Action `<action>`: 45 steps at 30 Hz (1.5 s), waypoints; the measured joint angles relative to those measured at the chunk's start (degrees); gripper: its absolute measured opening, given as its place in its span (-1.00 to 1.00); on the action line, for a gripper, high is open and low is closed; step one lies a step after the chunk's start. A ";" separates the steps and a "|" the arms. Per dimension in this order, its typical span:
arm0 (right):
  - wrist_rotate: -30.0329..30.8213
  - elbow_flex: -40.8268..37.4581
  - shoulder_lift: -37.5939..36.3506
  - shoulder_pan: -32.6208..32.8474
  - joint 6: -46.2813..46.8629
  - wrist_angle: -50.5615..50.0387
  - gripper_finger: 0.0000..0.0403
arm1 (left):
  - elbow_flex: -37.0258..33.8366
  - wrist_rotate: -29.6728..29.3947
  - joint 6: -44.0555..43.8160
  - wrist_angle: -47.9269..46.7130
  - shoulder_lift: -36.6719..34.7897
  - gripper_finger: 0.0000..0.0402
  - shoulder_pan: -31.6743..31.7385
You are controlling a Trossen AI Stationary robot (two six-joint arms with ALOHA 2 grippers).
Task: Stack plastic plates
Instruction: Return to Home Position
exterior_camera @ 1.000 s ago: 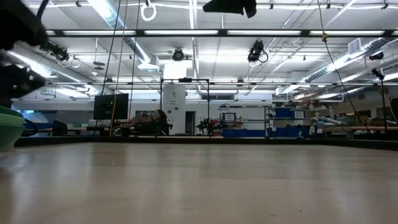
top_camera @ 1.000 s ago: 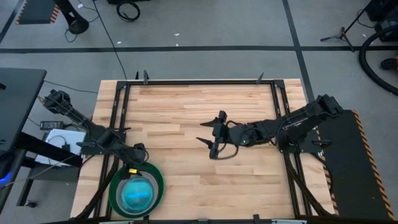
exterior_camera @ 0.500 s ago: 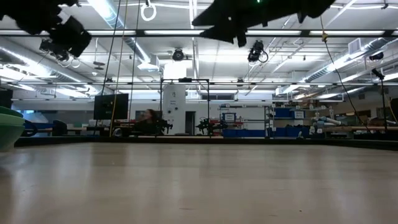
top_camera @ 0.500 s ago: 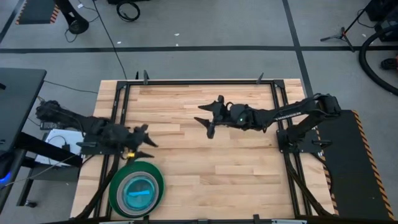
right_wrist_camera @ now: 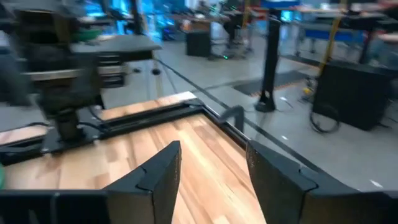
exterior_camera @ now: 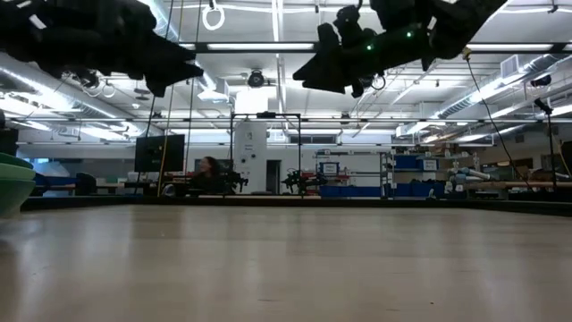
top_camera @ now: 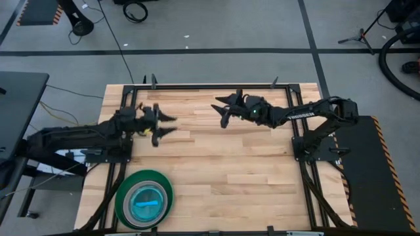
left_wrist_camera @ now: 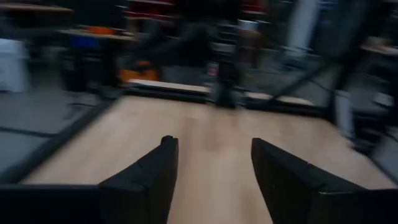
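Hovering left gripper (top_camera: 169,125), right gripper (top_camera: 220,115), splayed

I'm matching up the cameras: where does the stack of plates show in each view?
High view: the plate stack sits lower left, at the edge of the wooden tabletop.
Low view: its green rim shows at the far left.
Left wrist view: not in it.
Right wrist view: not clearly in it.
Shared landmark: that wooden tabletop.

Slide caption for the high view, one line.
One plate stack at the table's lower-left corner; left gripper and right gripper, both open and empty, hover over the upper half.
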 joint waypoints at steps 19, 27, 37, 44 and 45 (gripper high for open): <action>-11.79 -20.19 -19.95 -3.97 -3.06 3.12 -0.35 | -0.03 3.72 4.83 -12.24 -15.72 -0.92 14.11; -8.12 -32.88 -30.17 -2.13 -1.53 7.13 -0.51 | -0.05 6.62 8.22 -18.27 -22.86 -0.97 12.56; -15.40 -45.55 -42.46 1.22 7.22 16.09 -0.77 | -0.08 8.30 9.19 -24.09 -33.14 -0.98 11.43; -15.40 -45.27 -52.08 4.50 9.85 5.03 -0.95 | -7.05 8.71 4.20 -18.87 -39.57 -0.98 9.84; -15.40 -45.27 -53.29 5.19 9.43 4.41 -0.96 | -8.64 8.70 3.10 -16.75 -39.80 -0.98 9.65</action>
